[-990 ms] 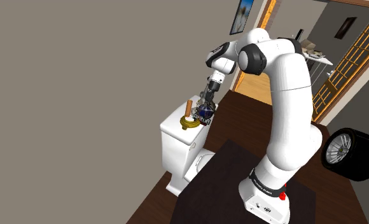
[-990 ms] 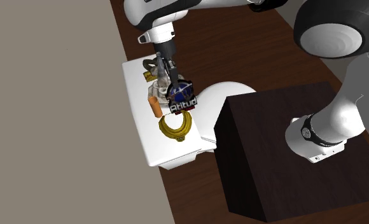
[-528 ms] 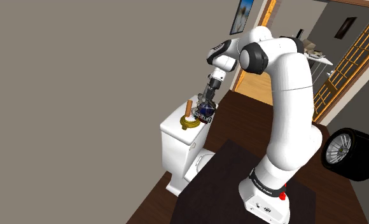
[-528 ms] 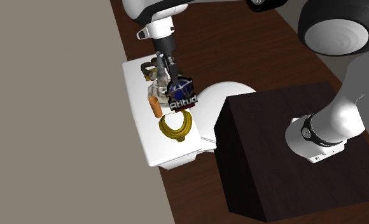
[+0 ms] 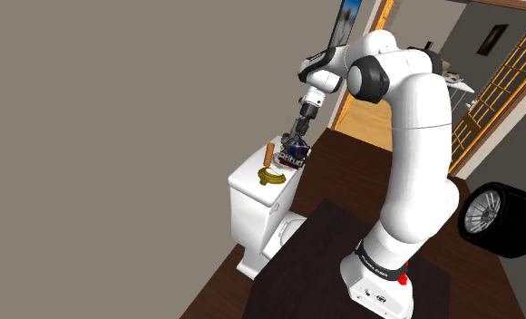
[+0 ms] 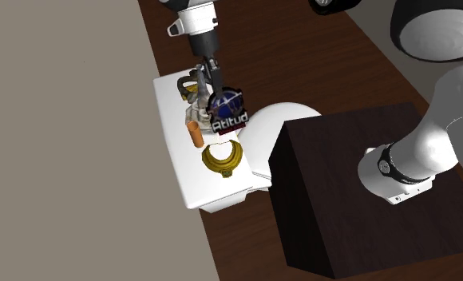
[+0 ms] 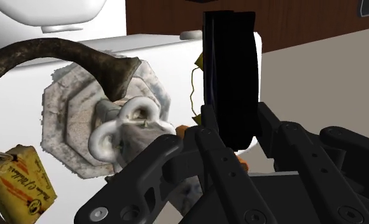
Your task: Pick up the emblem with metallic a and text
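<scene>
Where the white arm [image 5: 415,136] reaches out over the toilet [image 5: 252,213], we record the emblem [image 6: 228,112]: a round dark-blue badge, with a silver letter A and white lettering on a dark red band below it. Position: clamped between the black fingers [image 7: 212,137], which press on its two faces. In the wrist view we see it edge-on, as a black slab standing up between them. It hangs over the white tank lid [image 6: 210,187], and in the shoulder view its lower edge looks just clear of the lid.

On the lid we count:
- a brass-yellow ring [image 6: 220,158], lying flat, near the emblem on the side towards the second exterior view's bottom;
- an orange-brown cylinder [image 5: 269,154], upright in the shoulder view, just beside the ring;
- a grey, stone-like octagonal piece [image 7: 69,127] with a pale ring at its middle and a dark curved handle [image 7: 62,54] arching over it, beyond the emblem;
- a yellow printed packet [image 7: 18,181], beside the grey piece.

Surroundings: a dark box stand [image 6: 350,191] under the arm, a dark wooden floor [image 6: 302,56], and a tyre [image 5: 501,217] at the shoulder view's right.
</scene>
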Action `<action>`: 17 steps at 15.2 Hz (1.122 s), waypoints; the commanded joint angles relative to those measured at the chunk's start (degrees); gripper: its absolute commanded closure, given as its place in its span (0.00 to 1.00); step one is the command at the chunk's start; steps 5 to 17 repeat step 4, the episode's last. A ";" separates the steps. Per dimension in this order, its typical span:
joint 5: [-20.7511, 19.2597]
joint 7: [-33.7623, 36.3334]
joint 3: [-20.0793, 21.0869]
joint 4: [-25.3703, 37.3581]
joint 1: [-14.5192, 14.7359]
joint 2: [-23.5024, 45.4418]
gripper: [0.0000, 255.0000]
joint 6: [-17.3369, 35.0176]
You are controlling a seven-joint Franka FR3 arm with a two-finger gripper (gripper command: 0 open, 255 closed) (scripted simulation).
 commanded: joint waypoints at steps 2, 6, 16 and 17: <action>-0.56 0.76 -0.30 0.61 0.12 -1.25 1.00 -1.56; -0.58 0.80 -0.32 0.66 0.12 -1.30 1.00 -1.64; -0.58 0.80 -0.32 0.66 0.12 -1.30 1.00 -1.64; -0.58 0.80 -0.32 0.66 0.12 -1.30 1.00 -1.64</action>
